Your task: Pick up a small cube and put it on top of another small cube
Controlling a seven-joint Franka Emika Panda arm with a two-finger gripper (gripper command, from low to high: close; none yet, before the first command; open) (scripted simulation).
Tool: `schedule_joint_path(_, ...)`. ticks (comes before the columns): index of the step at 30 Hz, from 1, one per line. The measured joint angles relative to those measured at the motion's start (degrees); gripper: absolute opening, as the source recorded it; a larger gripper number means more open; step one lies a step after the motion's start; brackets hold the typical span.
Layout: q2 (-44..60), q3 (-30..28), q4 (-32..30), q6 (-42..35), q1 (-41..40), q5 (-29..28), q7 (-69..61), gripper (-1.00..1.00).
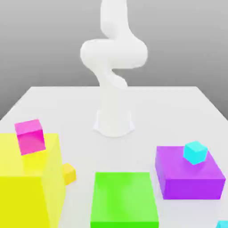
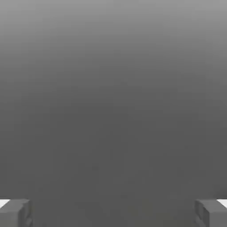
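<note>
Can see one small light blue cube on top of the purple block, on the exterior view's right, toward the far right part of that block's upper face. Can spot a second small light blue cube at the near right corner, nearer than the purple block and partly cut off by the picture's edge. Must count these two as apart, with one up on the block and one lower down, near and to the right.

Moving left from the purple block, reach the wide green block in the near middle, across a gap of bare table. Farther left, come to a small orange cube just beside the big yellow block, partly hidden behind it. Find the yellow block at the near left, taller than the green and purple ones, bearing a small magenta cube with a slanted look.

Beyond all the blocks, in the far middle, find the white robot arm, rising from a base on the table. In the hand view, can see the gripper with fingers spread wide apart, at opposite edges.
</note>
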Motion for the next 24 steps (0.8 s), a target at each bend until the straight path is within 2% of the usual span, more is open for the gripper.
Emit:
schedule_joint_path(8, 17.0, -2.7, 3.9, 2.4, 8.4, 4.3, -16.2, 0.00)
schedule_joint_path(15, 31.6, -2.4, 7.2, 4.4, 13.2, 7.6, -29.7, 0.00)
schedule_joint_path(24, 49.9, 0.4, 11.4, 7.5, 17.8, 7.0, -43.9, 0.00)
